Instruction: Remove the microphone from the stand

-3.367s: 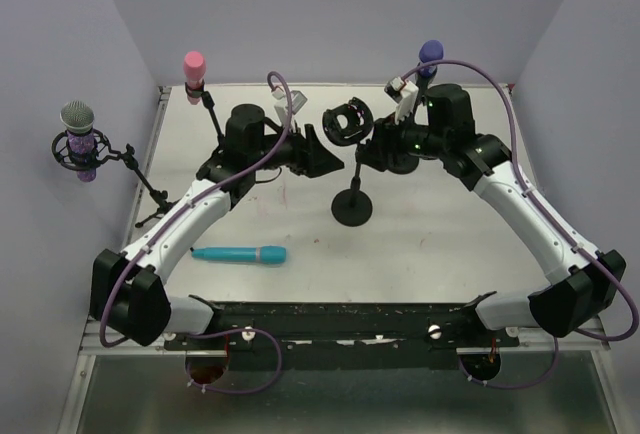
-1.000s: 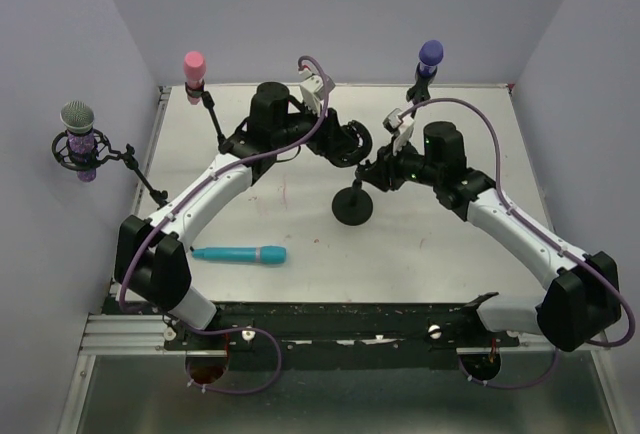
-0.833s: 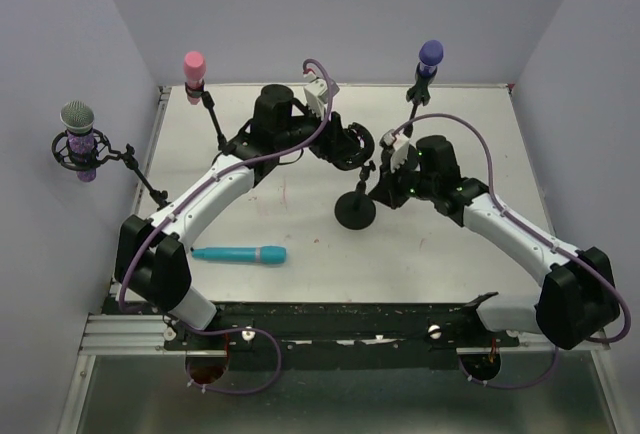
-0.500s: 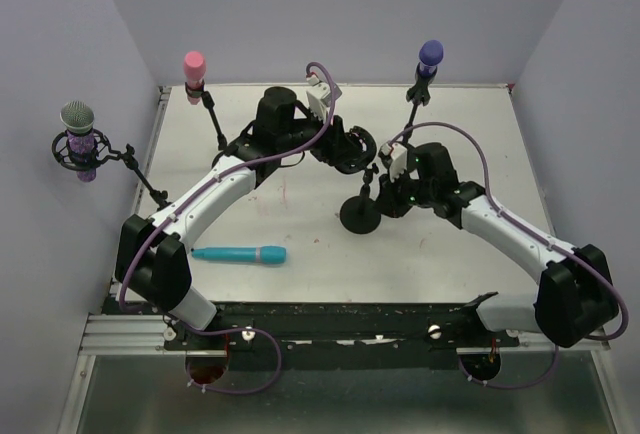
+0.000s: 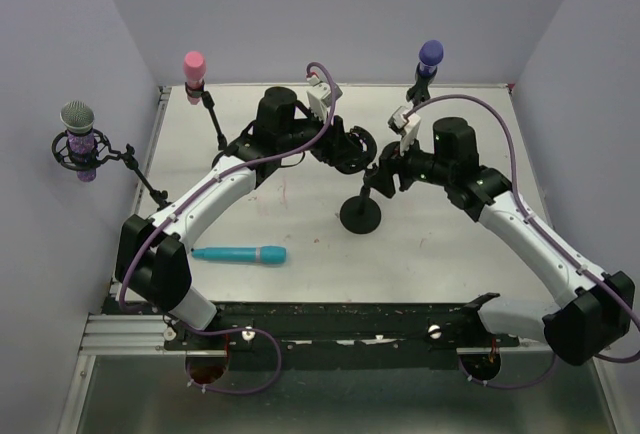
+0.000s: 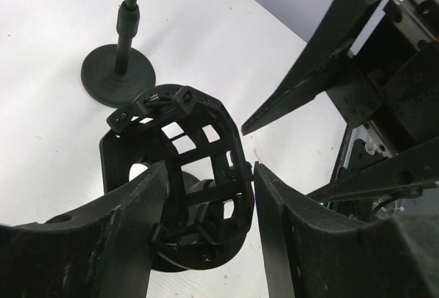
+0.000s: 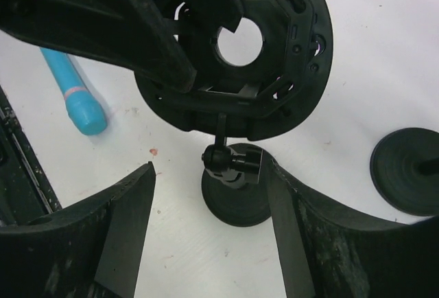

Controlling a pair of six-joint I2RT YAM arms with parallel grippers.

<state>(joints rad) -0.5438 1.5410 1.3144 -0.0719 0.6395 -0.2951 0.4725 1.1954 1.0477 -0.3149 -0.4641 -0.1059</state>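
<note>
Both fingers (image 6: 137, 236) of the left gripper (image 6: 210, 174) press against opposite sides of the black shock mount (image 6: 180, 96), with its open cage caught in the narrow gap between them. The cage ring is empty; white table shows through its centre hole in the right wrist view. The shock mount sits at the top of a short stand, whose round base (image 5: 360, 216) rests on the table (image 5: 450, 244) near its middle.

The right gripper (image 7: 209, 169) has its fingers (image 7: 123, 236) spread wide and holds nothing. They frame the stand's swivel joint (image 7: 230, 161) and the base below it, with clear space on only one side.

The teal microphone (image 5: 240, 254) lies flat on the table, near the front edge and well to the left of the stand, apart from both grippers.

A purple-headed microphone (image 5: 430, 52) stands upright on its own stand at the back, and a pink-headed microphone (image 5: 193, 64) stands at the back left corner.
</note>
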